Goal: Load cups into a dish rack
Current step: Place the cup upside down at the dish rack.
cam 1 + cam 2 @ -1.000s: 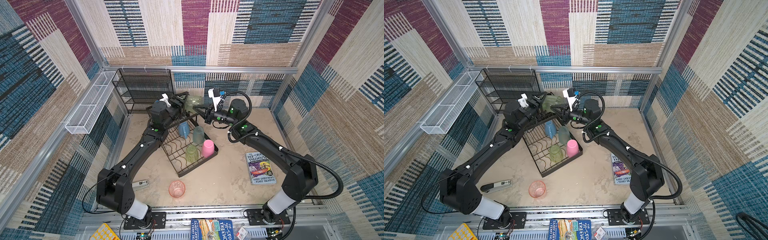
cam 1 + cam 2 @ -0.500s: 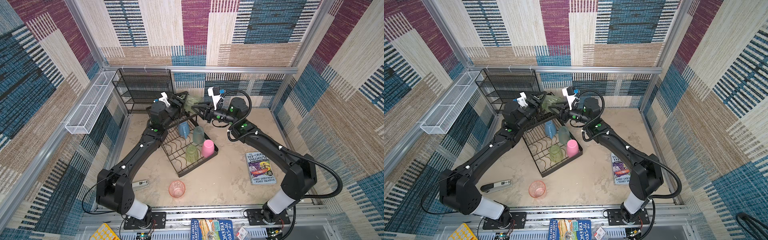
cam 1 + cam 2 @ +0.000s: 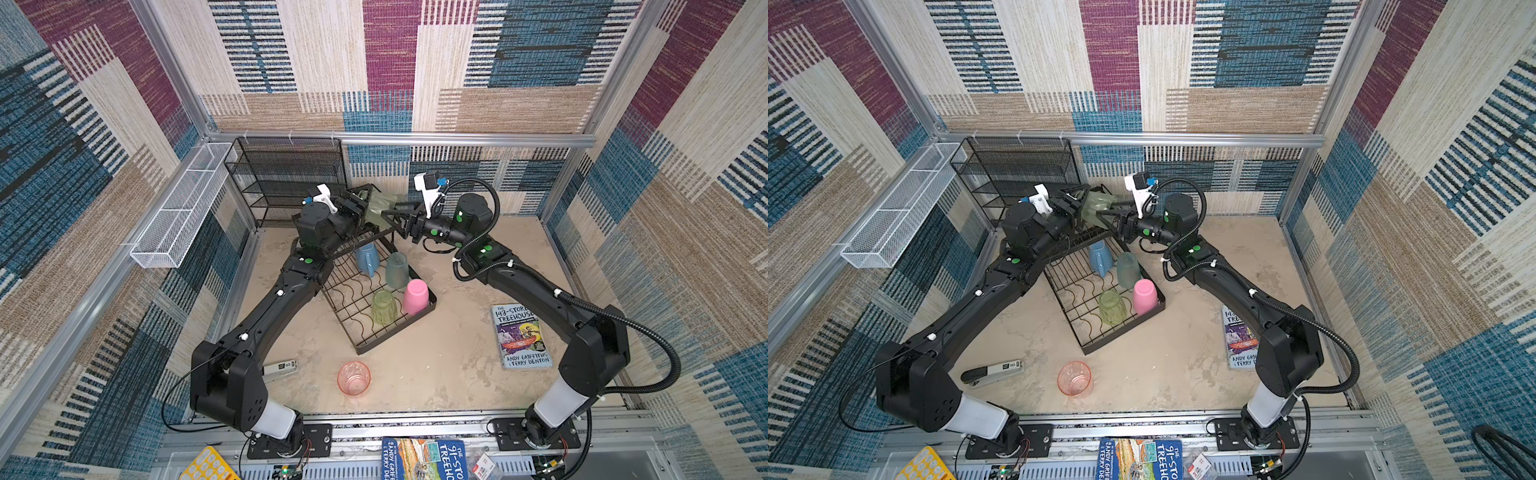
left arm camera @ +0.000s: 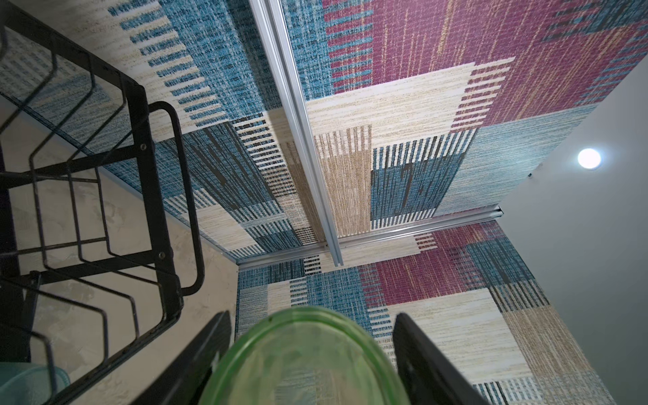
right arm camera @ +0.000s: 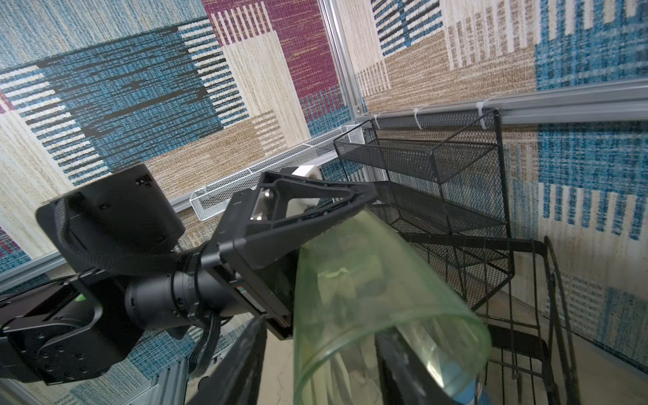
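The sandy table (image 3: 436, 365) carries a black mesh shelf unit (image 3: 286, 178) against the back wall. A long white mesh trough (image 3: 183, 208) hangs on the side rail. The dish rack (image 3: 395, 330) sits mid-table at an angle, and a book (image 3: 521, 336) lies well apart from it beside the right arm.

Four cups sit along one side of the rack's lower tray: a blue mug (image 3: 368, 257), a grey-teal cup (image 3: 397, 270), an opaque pink cup (image 3: 415, 296) and a second green cup (image 3: 383, 306). A translucent pink cup (image 3: 353, 377) stands mouth up on the table near the front edge, with a stapler (image 3: 992, 373) close by.

Above the rack's far end, the left end effector (image 3: 370, 204) clamps a translucent green cup (image 5: 368, 280) across its body. The cup lies on its side in the air with its mouth towards the right arm. The right end effector (image 3: 392, 212) has its jaws parted at the cup's rim, with one finger (image 5: 245, 361) clear of the wall.
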Action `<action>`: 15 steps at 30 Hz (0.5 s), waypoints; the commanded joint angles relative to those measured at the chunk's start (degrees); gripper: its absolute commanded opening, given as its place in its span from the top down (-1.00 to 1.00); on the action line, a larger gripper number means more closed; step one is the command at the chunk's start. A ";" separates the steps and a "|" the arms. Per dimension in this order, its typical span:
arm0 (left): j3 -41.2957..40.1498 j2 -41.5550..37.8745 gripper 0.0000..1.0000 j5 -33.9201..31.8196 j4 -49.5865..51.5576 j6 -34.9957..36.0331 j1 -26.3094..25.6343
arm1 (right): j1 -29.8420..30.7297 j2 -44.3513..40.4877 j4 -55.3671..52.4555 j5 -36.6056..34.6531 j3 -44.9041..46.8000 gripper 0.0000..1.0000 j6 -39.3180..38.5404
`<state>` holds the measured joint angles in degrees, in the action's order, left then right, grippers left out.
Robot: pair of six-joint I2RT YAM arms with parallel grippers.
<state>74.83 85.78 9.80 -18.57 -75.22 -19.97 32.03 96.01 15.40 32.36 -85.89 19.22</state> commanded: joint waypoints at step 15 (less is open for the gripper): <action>8.22 1.60 -0.19 -10.73 12.17 26.70 2.93 | 0.01 -2.89 -3.53 -8.22 1.51 -0.07 -4.50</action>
<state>81.19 86.67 2.02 -8.64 -58.28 -17.23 31.99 93.76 11.68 25.23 -84.66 15.68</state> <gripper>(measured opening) 0.733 0.536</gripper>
